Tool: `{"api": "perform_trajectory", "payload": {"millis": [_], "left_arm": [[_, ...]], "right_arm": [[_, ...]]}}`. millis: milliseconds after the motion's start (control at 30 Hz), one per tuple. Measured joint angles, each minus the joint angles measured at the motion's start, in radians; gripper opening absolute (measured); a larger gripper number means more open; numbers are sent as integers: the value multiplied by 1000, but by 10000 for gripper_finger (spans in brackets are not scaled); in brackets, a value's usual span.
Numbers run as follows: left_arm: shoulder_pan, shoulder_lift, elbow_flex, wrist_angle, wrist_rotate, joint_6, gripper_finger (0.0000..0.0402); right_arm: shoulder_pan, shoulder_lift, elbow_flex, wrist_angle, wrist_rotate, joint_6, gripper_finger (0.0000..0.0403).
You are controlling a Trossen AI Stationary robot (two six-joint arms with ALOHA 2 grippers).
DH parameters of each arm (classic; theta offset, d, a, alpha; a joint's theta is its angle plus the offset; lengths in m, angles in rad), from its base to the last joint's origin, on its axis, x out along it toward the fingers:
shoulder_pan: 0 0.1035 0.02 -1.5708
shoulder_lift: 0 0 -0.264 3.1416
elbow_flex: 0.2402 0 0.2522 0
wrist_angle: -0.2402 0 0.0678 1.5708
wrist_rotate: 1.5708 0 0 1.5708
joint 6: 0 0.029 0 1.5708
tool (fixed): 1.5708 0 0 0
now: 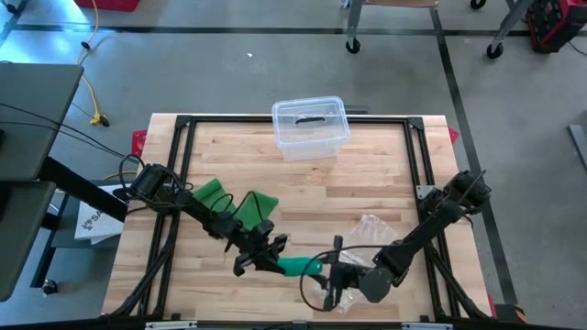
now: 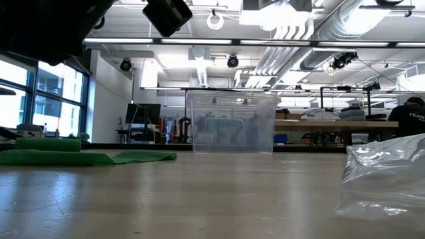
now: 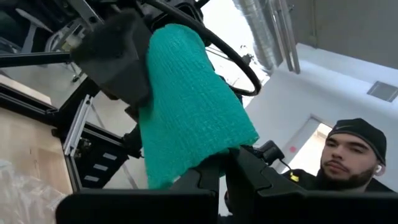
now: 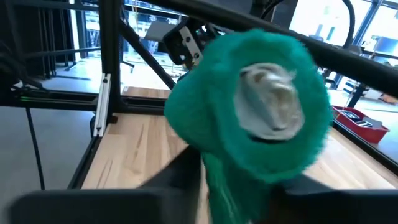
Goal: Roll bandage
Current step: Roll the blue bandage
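A teal bandage (image 1: 295, 266) hangs above the table near its front edge, between my two grippers. My left gripper (image 1: 273, 249) is shut on its flat strip end (image 3: 193, 99). My right gripper (image 1: 332, 269) is at its rolled end (image 4: 249, 118), a roll wound round a pale core (image 4: 272, 106). The right fingers stand on either side of the roll and are closing on it. Two more green bandages (image 1: 234, 200) lie flat on the table's left half, also seen in the low view (image 2: 66, 157). My left gripper pinches the flat strip's end (image 3: 208, 158) between its two fingers, coming from the table's left. The strip runs from the fingers across to the other gripper, clear of the table. My right gripper is closing its two fingers on the roll, coming from the table's right. The roll's core end faces the wrist camera. The roll is lifted clear of the table.
A clear plastic box (image 1: 310, 126) stands at the table's far middle. A crumpled clear plastic bag (image 1: 371, 229) lies just behind my right gripper and shows at the right of the low view (image 2: 385, 176). A black frame (image 1: 183, 124) edges the table.
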Motion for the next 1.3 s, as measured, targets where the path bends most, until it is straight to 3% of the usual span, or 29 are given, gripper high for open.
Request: {"api": "perform_trajectory", "payload": {"millis": [67,133,500,767,933,1300], "left_arm": [[0,0,0,0,0,0,5],[0,0,0,0,3,0,5],[51,-13,-101,-1,-9,-18,5],[82,-13,-134,-34,-109,85,5],[65,-14,-102,-86,-151,186,5],[-24,-17,-108,-284,-422,393,5]], "right_arm": [[0,0,0,-9,0,0,35],[0,0,0,-26,1,5,11],[93,7,0,-250,6,350,1],[63,14,0,-223,-127,414,0],[-4,28,0,-220,12,458,0],[-33,30,-2,-222,-31,631,0]]}}
